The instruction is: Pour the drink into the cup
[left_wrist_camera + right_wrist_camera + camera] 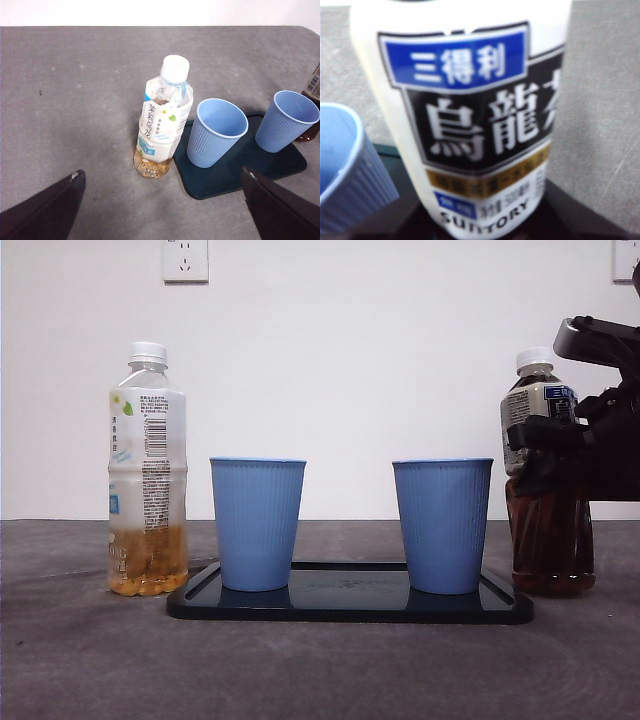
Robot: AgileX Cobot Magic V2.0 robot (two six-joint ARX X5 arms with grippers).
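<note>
A dark oolong tea bottle (548,530) with a white cap stands on the table just right of the tray. My right gripper (548,435) comes in from the right and is opening around its labelled upper part; the label fills the right wrist view (470,125). Two empty blue cups, the left one (257,525) and the right one (442,527), stand on a dark tray (350,605). A light tea bottle (147,480) stands left of the tray. My left gripper (161,172) is open and hovers short of that bottle (162,125).
A white wall with sockets stands right behind the table. In the left wrist view the grey tabletop (75,100) stretches away beside the light tea bottle. The right cup (345,170) stands close beside the dark bottle.
</note>
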